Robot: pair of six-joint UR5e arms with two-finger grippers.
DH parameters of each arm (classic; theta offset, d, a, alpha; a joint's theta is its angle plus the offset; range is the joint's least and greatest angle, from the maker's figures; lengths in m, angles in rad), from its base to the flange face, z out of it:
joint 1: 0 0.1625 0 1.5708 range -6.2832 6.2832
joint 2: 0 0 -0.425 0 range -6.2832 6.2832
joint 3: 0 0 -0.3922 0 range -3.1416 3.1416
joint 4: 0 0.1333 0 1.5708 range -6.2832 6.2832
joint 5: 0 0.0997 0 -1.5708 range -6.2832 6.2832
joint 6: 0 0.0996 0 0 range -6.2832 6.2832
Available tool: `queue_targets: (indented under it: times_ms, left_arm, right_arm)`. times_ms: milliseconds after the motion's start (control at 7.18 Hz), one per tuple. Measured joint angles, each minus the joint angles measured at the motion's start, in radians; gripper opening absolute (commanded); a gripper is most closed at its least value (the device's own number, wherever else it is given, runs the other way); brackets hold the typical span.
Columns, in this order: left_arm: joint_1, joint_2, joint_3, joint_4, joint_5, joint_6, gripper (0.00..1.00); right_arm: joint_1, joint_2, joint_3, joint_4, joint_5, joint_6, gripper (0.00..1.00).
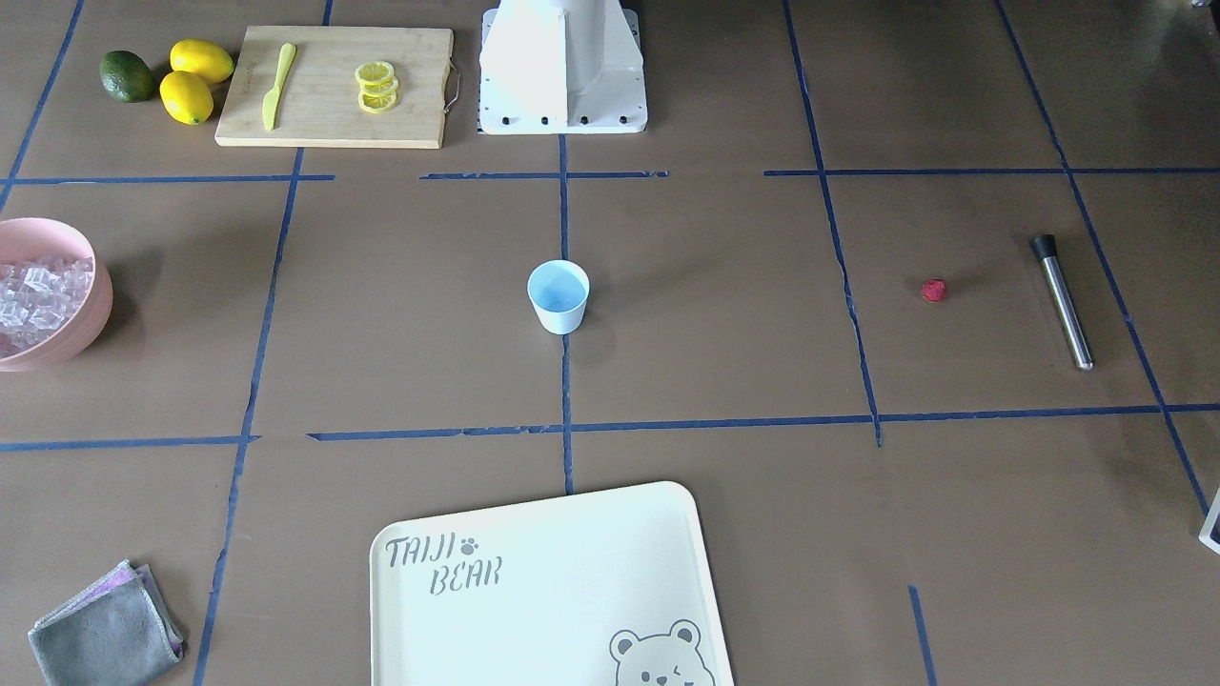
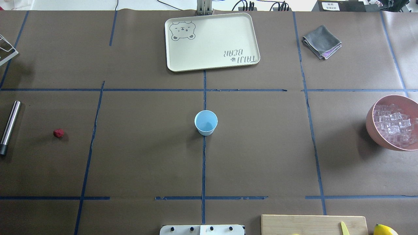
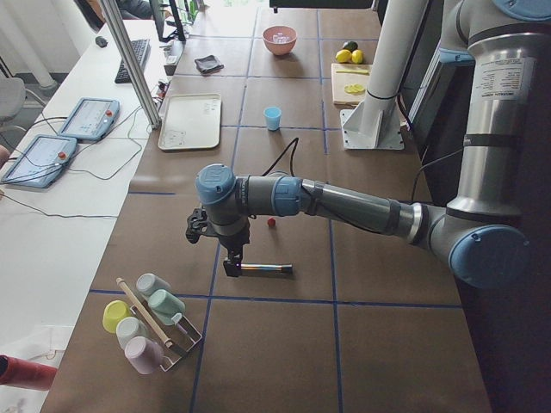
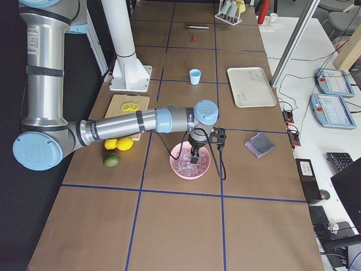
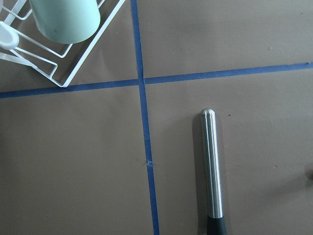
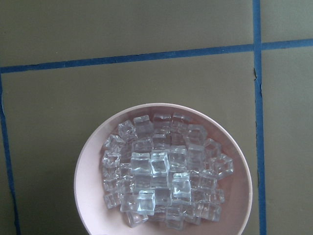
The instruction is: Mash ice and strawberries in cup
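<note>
The pale blue cup [image 2: 206,122] stands upright and empty at the table's middle; it also shows in the front view [image 1: 559,297]. The small red strawberry [image 2: 58,133] lies far to its left, beside a steel muddler [image 2: 9,125]. Several clear ice cubes [image 6: 164,171] fill the pink bowl [image 2: 372,125] at the right edge. My left gripper [image 3: 231,265] hangs over the muddler [image 5: 212,166]. My right gripper [image 4: 194,158] hangs over the ice bowl. Both show only in the side views, and both are open.
A cream tray [image 2: 212,42] lies at the far side. A grey cloth [image 2: 321,41] is to its right. A cutting board [image 1: 334,86] holds lemon slices and a yellow knife, with lemons [image 1: 195,81] and a lime beside it. A wire rack of cups [image 3: 151,314] stands at the left end.
</note>
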Motion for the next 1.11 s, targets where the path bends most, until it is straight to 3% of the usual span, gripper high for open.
queue_targets:
  times_ms: [418, 697, 1115]
  left_arm:
    - [0.0, 0.015, -0.035, -0.001, 0.0, -0.003, 1.0]
    - [0.002, 0.015, -0.037, -0.002, 0.0, -0.002, 1.0]
    - [0.007, 0.016, -0.034, -0.022, 0.0, -0.004, 1.0]
  right_arm:
    - [-0.163, -0.071, 0.007, 0.328, -0.093, 0.472, 0.93]
    - [-0.229, -0.087, -0.005, 0.378, -0.162, 0.57, 0.9]
    - [-0.288, -0.092, -0.036, 0.388, -0.185, 0.583, 0.85]
